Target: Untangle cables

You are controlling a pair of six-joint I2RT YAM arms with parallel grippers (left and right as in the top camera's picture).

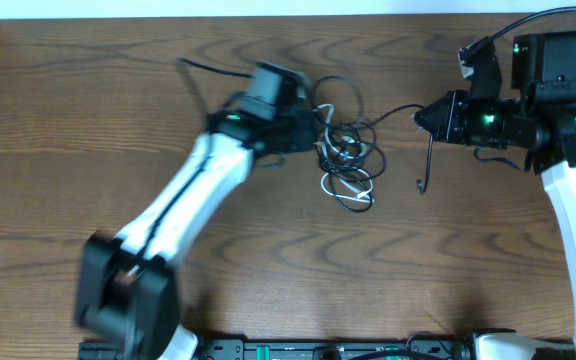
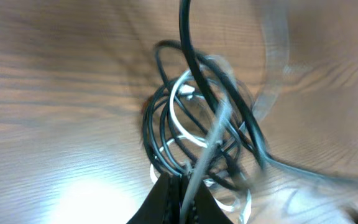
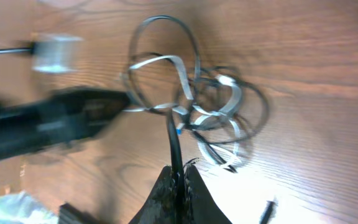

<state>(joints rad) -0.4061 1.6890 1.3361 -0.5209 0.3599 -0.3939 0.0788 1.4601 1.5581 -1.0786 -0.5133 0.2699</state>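
Left claw (image 2: 182,183) at nine o'clock, right claw (image 3: 178,174) at three, are each clamping one strand of the cables (image 1: 348,150) — one white, blacks uncountable.

- Left arm (image 1: 193,185), left of the cable tangle (image 1: 346,150): blurred in the overhead view; its fingertips are hidden beneath the arm itself.
- Left wrist view: strands are blurred; the one pinched by the left gripper (image 2: 182,186) cannot be singled out.
- Right arm (image 1: 568,210), right of the tangle: cut off by the picture's edge.

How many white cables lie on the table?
1. The white cable lies at the middle of the table, looped through the black cables; another could be hidden under them.
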